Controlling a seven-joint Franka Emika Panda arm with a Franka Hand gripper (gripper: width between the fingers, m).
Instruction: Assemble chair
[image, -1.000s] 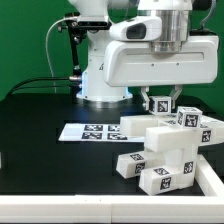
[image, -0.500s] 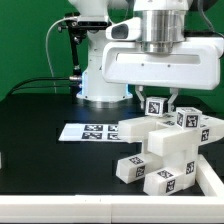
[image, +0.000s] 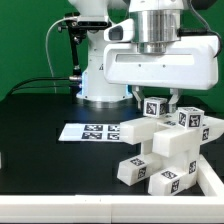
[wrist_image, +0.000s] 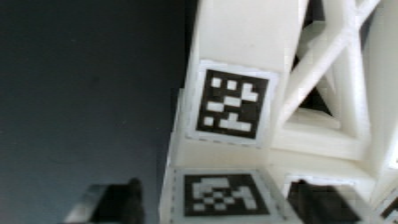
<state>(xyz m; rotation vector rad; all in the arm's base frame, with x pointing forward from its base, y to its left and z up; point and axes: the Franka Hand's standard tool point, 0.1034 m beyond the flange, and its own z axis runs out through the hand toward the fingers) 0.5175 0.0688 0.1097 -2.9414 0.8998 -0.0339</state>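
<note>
White plastic, chunky, tagged: the chair (image: 165, 148) stands as one blocky, partly joined stack on the black counter (image: 40, 145), toward the exterior view's right. Several slabs and leg-like blocks look already mated. It does not yet read as a finished chair, so I judge the build somewhere past midway, with more joining and seating left; exactly which parts are missing I cannot tell.

Left to right in the exterior view:
- Open dark counter; a black cable trails along the green backdrop.
- The marker board (image: 90, 130) lies flat, just beside the stack's near corner and touching nothing I can make out.
- Robot base behind, well apart from the work.
- The pincer (image: 155, 103) hangs directly over the stack's top piece, a finger either side of a tagged block.

Wrist view: the cross-braced panel (wrist_image: 338, 70) and a tagged upright fill the right half of the frame, bare dark table at left, dark fingertips (wrist_image: 111, 203) standing on both sides. Jaws about a third open, gripping a small tagged block.

In the way: the stack's own jutting blocks crowd any descent; a white rail sits close at far right.
</note>
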